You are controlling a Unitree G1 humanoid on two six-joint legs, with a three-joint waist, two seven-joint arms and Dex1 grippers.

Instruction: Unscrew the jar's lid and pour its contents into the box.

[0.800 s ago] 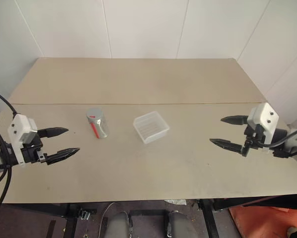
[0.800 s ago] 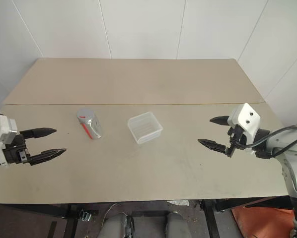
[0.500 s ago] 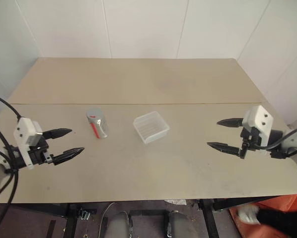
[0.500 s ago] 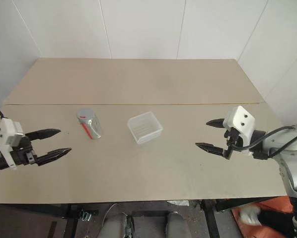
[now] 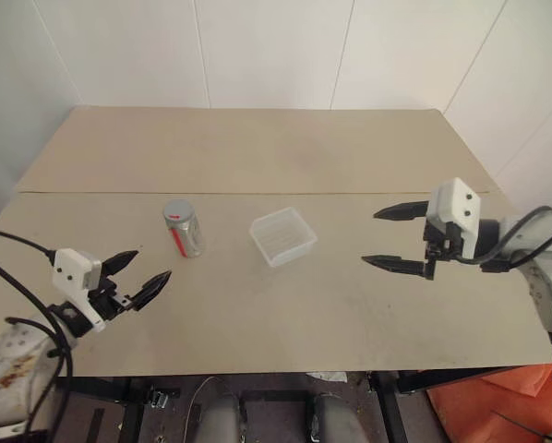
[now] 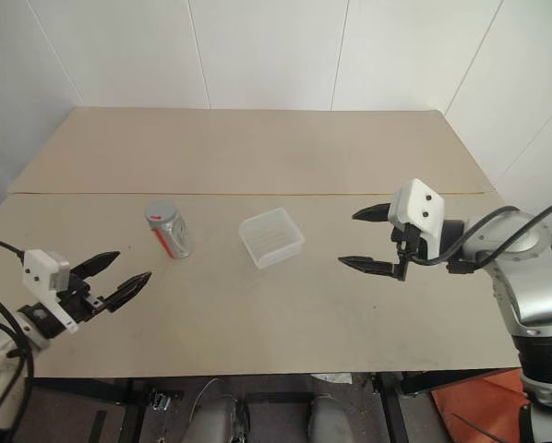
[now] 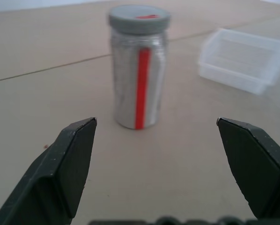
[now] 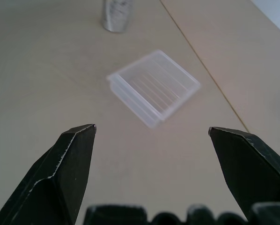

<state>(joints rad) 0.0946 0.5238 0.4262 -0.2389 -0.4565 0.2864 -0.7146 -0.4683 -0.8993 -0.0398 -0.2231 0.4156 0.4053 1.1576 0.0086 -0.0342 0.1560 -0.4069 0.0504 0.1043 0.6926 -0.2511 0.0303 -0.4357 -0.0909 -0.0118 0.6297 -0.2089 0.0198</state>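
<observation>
- Jar (image 5: 183,229) stands upright on the desk (image 5: 258,148), ahead of the left gripper (image 5: 143,274) and apart from it; in the left wrist view it sits between the lines of the two fingers (image 7: 67,164), a little nearer one of them, with bare desk between it and the tips.
- Lid (image 7: 139,18), grey, is on the jar, with a small red mark on its flat top; a red stripe runs down the jar's side.
- Contents cannot be made out through the jar wall.
- Box (image 5: 282,235) rests on the desk just beside the jar, on the side toward the right gripper (image 5: 385,237), not touching the jar.
- Left fingers are spread wide with nothing between them, pointing toward the jar from low over the left part of the desk.
- Right fingers (image 8: 70,164) are likewise spread wide and hold nothing; they point across the desk at the box, which lies ahead of them and well apart.
- From the right wrist, the box lies between the lines of the two fingers, with the jar's base beyond it.
- Seam line crosses the desk behind jar and box.
</observation>
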